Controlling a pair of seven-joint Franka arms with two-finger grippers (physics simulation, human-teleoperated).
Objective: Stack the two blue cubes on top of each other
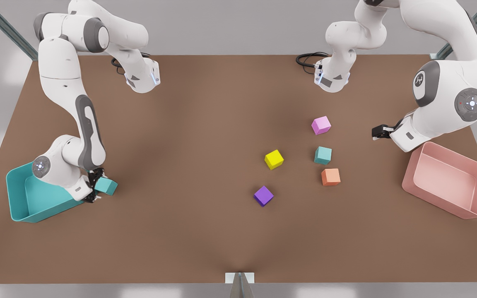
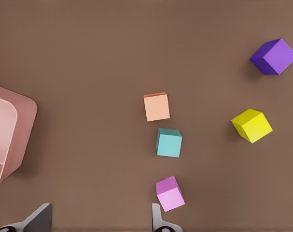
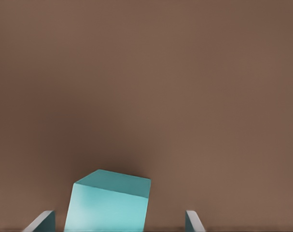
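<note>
Front view: the right gripper [image 1: 97, 187] sits low at the lower left of the frame, just beside the teal bin [image 1: 23, 198], with one blue cube [image 1: 107, 186] between its fingers. In the right wrist view a gap shows beside the cube, so the fingers look spread rather than clamped, probably poised to grasp. The other blue cube [image 1: 323, 155] lies right of centre, between the pink cube [image 1: 321, 125] and the orange cube [image 1: 330, 176]. The left gripper [image 1: 381, 131] waits nearby, fingers apart and empty.
</note>
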